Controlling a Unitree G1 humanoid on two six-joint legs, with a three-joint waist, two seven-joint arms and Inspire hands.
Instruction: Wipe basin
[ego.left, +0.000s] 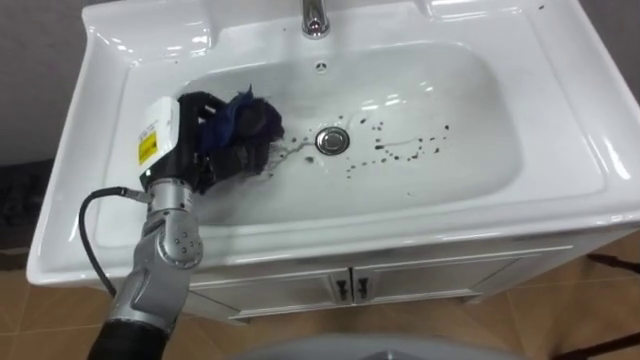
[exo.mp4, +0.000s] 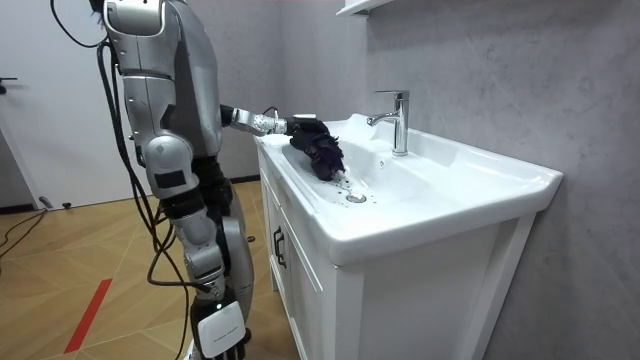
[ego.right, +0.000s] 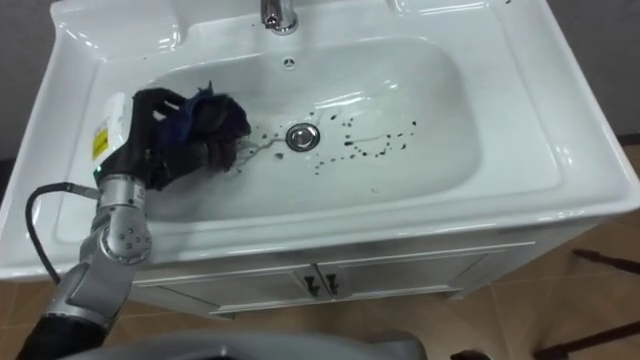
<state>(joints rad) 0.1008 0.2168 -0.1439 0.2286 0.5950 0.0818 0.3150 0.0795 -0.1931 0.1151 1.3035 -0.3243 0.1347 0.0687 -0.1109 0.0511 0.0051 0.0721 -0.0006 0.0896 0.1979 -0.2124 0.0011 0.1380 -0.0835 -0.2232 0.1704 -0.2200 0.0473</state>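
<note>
1. Nearest first: standing square to the cabinet (ego.left: 400, 285), doors closed, right under the basin's front rim.
2. Reaching in from the left with the left hand (ego.left: 205, 160), fingers curled tight round a dark blue cloth (ego.left: 250, 115). Clamped on it, not spread.
3. Pressing that cloth against the left slope of the basin (ego.left: 480, 105), near the drain (ego.left: 333, 140) but apart from it.
4. Looking white and clean around the hand on the left side. Noting a faint streak and several dark specks between cloth and drain.
5. Past the drain now: spotting a scatter of dark specks (ego.left: 400, 150) across the floor of the bowl to the right, well clear of the cloth and untouched by the look of it.
6. Farthest back: faucet (ego.left: 315, 18) upright at the rear rim, with no stream to be seen.
7. Judging progress: early to midway at best. Left part probably covered, with the drain surround, the specks and the whole right half left to wipe.
8. Calling next for a sweep rightward over the drain and through the specks, keeping the cloth pressed to the bowl.
</note>
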